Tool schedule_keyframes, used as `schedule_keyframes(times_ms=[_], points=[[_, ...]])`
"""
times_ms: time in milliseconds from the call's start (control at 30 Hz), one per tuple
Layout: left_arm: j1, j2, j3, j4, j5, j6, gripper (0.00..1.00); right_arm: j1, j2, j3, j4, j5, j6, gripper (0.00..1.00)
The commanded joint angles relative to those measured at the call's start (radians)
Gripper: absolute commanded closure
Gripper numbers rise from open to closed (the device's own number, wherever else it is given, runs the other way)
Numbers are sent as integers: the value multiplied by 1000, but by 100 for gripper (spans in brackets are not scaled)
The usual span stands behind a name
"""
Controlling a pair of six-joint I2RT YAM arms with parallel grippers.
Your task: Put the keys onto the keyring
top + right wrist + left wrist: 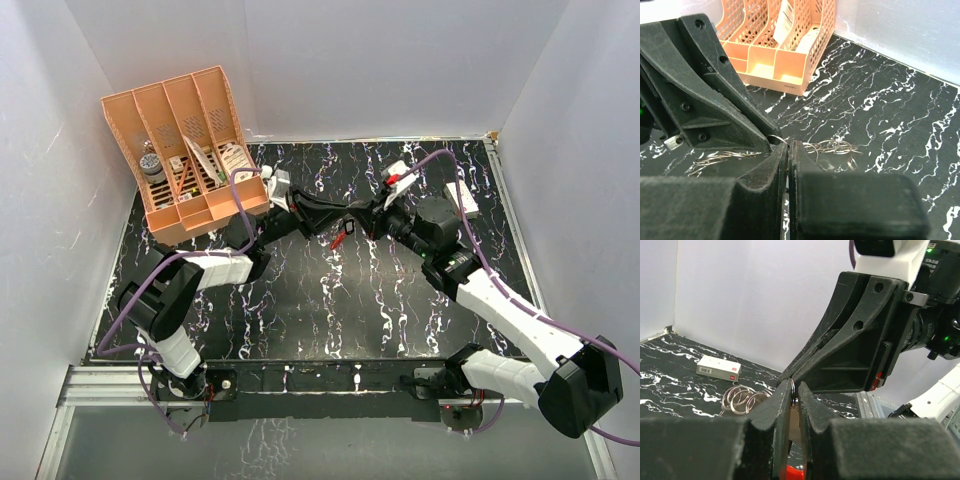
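Left hand [793, 391]: narrow, its two dark fingers pressed in on the keyring [789, 473]; a thin wire loop shows at the fingertips and a bright red piece sits lower down in the slot between them.
Right hand [788, 150]: closed, the fingers together with only a hairline slit between them; its tip meets the left hand's tip at the wire loop. Whether it pinches the wire cannot be told.
Keyring: up off the bench [300, 310], between the two hands above the middle of the black marbled top; from above, the red part hangs just under the point where the hands meet.
Arms: both reach in toward the centre and meet tip to tip, the left from the left side and the right from the right.
Rings: a small bunch of plain metal rings held up in the air at the hands' fingertips.
White box [718, 369]: a small rectangular box with a red mark, flat on the bench, apart from both hands.
Organiser [185, 150]: an orange slotted rack in the far left corner, holding papers and small items.
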Motion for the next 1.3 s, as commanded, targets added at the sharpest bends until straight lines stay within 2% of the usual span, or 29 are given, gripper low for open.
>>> schedule_keyframes(times_ms=[0,367,733,1033,1233,1267], points=[[-7,-43,77,-17,109,12,89,-4,5,64,-65,-4,-93,100],[-7,-71,182,-511,170,187,86,-4,2,79,-136,-4,-164,100],[-7,-70,252,-770,154,308,87,-2,7,86,-145,-34,-175,100],[-7,-64,270,-824,140,339,100,-2,16,89,-148,-51,-176,100],[-7,-73,219,-687,115,291,100,-2,20,88,-147,-31,-164,100],[-6,-73,208,-655,109,273,100,-2,19,87,-147,-23,-160,96]])
